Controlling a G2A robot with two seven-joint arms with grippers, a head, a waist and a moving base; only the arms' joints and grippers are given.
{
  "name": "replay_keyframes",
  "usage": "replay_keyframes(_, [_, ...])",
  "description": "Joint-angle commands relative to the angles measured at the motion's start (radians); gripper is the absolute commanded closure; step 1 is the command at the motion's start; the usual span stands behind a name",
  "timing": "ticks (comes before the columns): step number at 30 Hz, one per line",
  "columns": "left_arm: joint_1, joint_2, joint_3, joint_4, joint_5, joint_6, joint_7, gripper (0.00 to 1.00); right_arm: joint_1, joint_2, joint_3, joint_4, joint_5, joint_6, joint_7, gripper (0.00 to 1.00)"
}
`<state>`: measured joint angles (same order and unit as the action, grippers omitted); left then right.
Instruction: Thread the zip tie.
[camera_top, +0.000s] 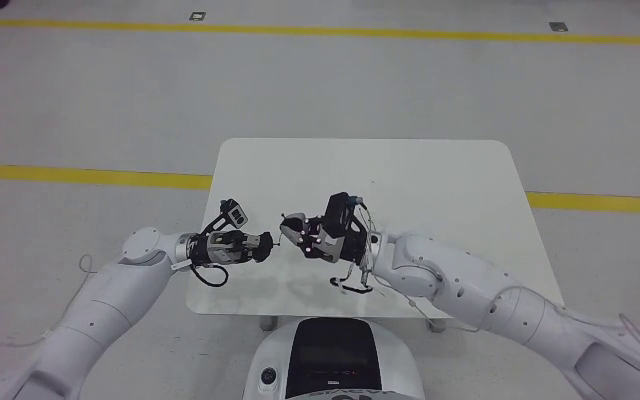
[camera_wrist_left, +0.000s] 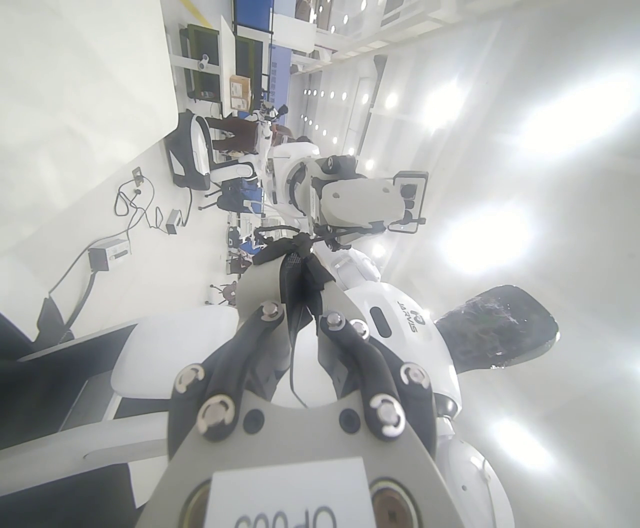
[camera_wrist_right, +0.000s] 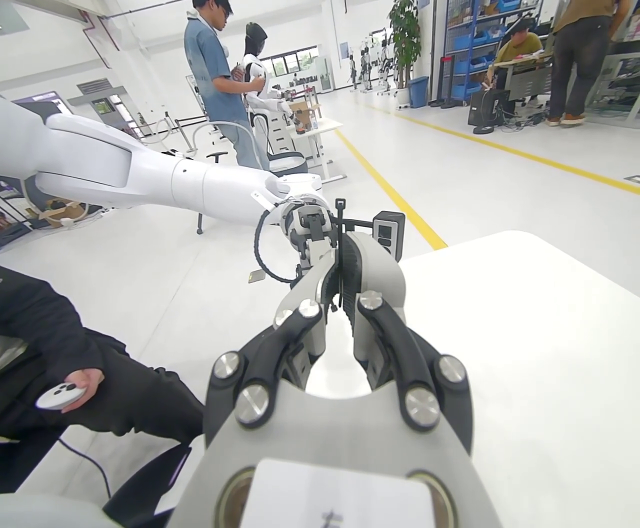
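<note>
A thin black zip tie stands upright in my right gripper, which is shut on its strap; the square head sticks out past the fingertips. My left gripper faces it and is shut on another stretch of the black strap, whose tail trails back between the fingers. From above, the two grippers meet tip to tip over the table's front left part: left gripper, right gripper. The left gripper sits just left of the tie's head. Where the strap's tip lies relative to the head is hidden.
The white table lies under and beyond both grippers, with its front edge close below them. Its bare top stretches away on the right arm's side. Open floor with yellow lines surrounds it.
</note>
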<state>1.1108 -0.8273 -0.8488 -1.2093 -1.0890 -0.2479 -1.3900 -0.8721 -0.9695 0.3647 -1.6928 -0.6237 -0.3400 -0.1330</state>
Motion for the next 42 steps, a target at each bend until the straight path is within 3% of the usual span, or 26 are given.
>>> replay_keyframes(1, [0.0, 0.0, 0.0, 0.0, 0.0, 0.0, 0.0, 1.0, -0.004, 0.0, 0.004, -0.003, -0.002, 0.0, 0.004, 1.0])
replay_keyframes(42, [0.0, 0.0, 0.0, 0.0, 0.0, 0.0, 0.0, 1.0, -0.023, -0.003, 0.021, -0.005, -0.011, 0.0, 0.011, 1.0])
